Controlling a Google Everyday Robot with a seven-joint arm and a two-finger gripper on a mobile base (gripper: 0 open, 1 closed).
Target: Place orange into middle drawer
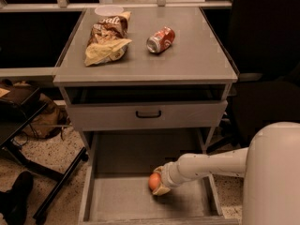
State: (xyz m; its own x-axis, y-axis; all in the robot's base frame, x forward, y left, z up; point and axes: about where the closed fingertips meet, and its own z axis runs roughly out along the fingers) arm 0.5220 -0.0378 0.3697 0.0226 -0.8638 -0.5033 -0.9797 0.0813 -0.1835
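The orange [153,182] is held in my gripper [157,183], which reaches in from the right on a white arm [206,166]. The gripper is shut on the orange, low inside the open middle drawer [117,203], just above or on its flat grey floor near the middle. The drawer is pulled out wide below the cabinet. I cannot tell whether the orange touches the floor.
A grey drawer front with a black handle [148,113] sits above the open drawer. On the cabinet top [187,60] lie a red soda can [160,40], a chip bag [107,40] and a white bowl [108,10]. A black frame [56,182] stands at the left.
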